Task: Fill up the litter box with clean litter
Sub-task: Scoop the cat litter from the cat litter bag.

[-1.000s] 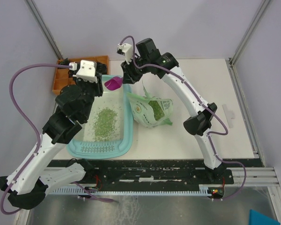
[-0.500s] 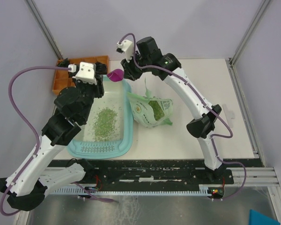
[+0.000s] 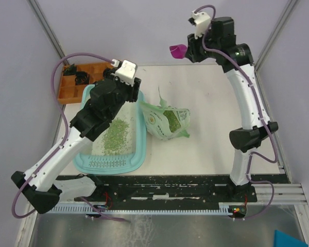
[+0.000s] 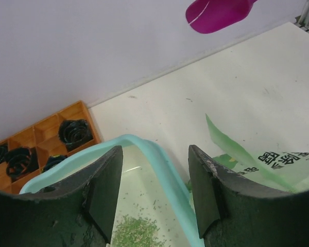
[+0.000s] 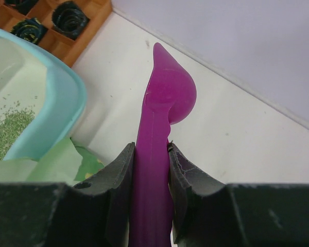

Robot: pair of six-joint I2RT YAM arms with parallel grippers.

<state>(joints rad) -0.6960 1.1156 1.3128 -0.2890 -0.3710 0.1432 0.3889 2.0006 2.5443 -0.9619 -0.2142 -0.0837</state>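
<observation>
The light-teal litter box (image 3: 140, 149) lies left of centre with a patch of green clean litter (image 3: 116, 135) on its floor. My left gripper (image 4: 155, 154) hangs open over the box's far right corner (image 4: 144, 141), nothing between its fingers; litter (image 4: 136, 230) shows below. High at the back, my right gripper (image 5: 152, 149) is shut on the handle of a magenta scoop (image 5: 167, 95), which is raised above the table (image 3: 177, 50). Whether the scoop holds litter is hidden. The open pale green bag (image 3: 167, 121) of litter lies right of the box.
An orange compartment tray (image 3: 72, 85) with black parts sits at the back left, behind the box. The purple back wall and metal frame posts stand close behind the raised scoop. A small white piece (image 3: 252, 126) lies at the table's right edge.
My right arm has swung the scoop from the box's far corner up and to the right. My left arm has shifted right over the box's far corner and its jaws have widened.
</observation>
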